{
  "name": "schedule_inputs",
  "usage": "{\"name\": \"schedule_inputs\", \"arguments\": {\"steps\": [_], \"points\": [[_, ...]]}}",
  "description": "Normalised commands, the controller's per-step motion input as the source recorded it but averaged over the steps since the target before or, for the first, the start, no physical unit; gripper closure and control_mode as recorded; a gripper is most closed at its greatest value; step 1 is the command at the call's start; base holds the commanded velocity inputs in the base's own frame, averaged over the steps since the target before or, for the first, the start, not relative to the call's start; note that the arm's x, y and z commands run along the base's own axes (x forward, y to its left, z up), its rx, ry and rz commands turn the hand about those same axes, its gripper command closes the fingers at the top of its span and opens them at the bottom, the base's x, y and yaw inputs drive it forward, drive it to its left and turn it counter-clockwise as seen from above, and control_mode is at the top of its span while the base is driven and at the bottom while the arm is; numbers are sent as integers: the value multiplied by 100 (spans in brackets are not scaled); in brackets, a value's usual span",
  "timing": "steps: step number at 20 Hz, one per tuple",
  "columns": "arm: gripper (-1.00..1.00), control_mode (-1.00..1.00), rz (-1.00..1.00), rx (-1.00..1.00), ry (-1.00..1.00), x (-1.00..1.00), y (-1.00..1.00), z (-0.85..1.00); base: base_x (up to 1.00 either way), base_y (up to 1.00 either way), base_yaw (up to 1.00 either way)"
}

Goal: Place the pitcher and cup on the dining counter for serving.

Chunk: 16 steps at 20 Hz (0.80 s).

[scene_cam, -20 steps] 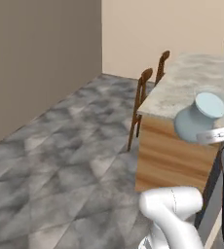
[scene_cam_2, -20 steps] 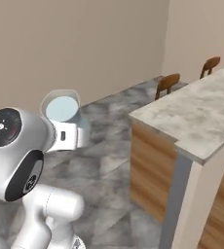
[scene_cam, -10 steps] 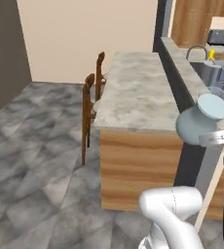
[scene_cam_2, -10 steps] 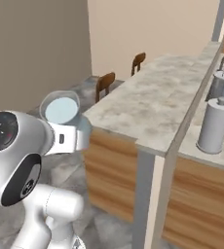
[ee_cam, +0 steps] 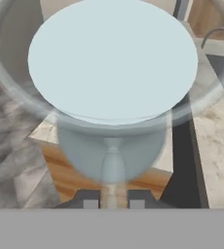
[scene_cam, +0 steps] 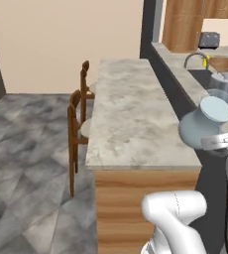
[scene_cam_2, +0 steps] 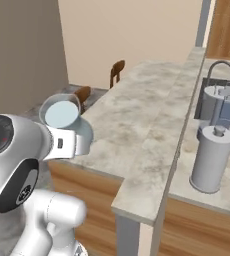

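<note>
The arm rises in front of the near end of the surface [scene_cam: 131, 124], with its hand held up at about the level of the top and the gripper [ee_cam: 113, 197] carrying the pitcher [scene_cam: 205, 124] in the air. In the left base view the pitcher hangs off the surface's near right corner, over the dark gap beside it; in the right base view it [scene_cam_2: 67, 120] sits against the white wrist, in front of the near left corner of the surface [scene_cam_2: 137, 130]. It is tilted, its wide round rim turned up toward the cameras. The hand's own body hides most of the grasp in both base views, and the arm's upper links are cut off at the picture edges. In the hand view the translucent pitcher [ee_cam: 114, 92] covers most of what lies beyond, so the wooden side of the counter and the floor show through it only dimly. The fingers [ee_cam: 90, 200] stand close together, clamped on a narrow vertical strip of the pitcher at its lower side, likely its handle, though its shape is hard to make out. Two wooden chairs [scene_cam: 79, 131] stand along the surface's left edge.
</note>
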Motion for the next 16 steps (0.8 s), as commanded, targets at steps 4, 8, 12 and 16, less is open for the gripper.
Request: {"name": "schedule_inputs", "arguments": {"steps": [4, 8, 12, 16], "points": [[100, 100, 0, 0, 0, 0, 0, 0, 81, 12, -14], [100, -100, -4, 0, 9, 21, 3, -1, 61, 13, -11], [100, -100, -17, 0, 40, 92, 6, -19, 0, 0, 0], [100, -100, -16, 1, 28, 94, 4, -26, 0, 0, 0]]}}
